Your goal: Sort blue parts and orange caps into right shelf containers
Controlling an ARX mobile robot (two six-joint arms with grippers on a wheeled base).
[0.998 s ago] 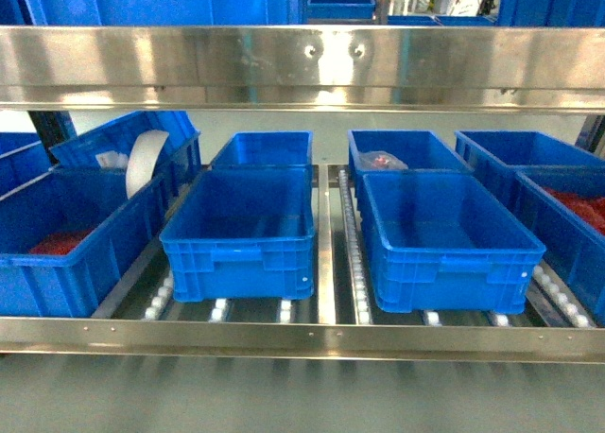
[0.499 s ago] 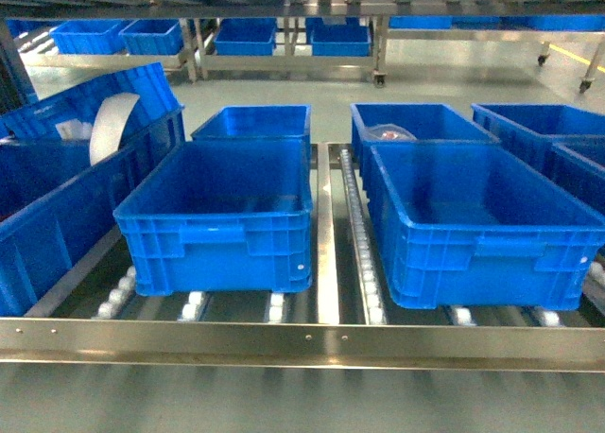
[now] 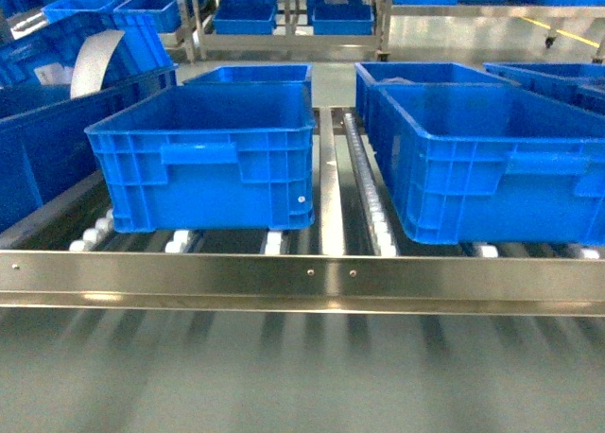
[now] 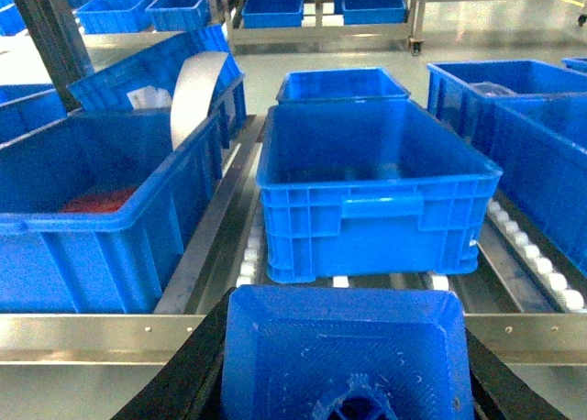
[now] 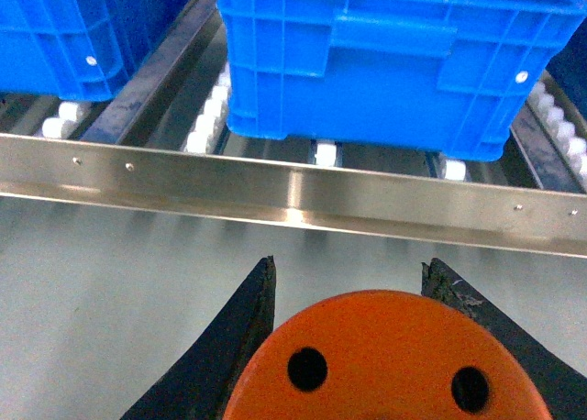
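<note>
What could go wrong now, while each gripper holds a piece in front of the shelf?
1. The steel front rail stands between the orange cap and the crate behind it; carried too low, the cap could hit the rail.
2. The blue part fills the bottom of the left wrist view, so the left gripper could misjudge the rim of the crate ahead.

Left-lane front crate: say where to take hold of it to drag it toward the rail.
Probably the raised handle ledge, centred high on the front crate's near wall. Bring the end effector in from the front, over the steel rail. The ledge juts out from the ribbed wall, and neighbouring crates crowd the other sides.
</note>
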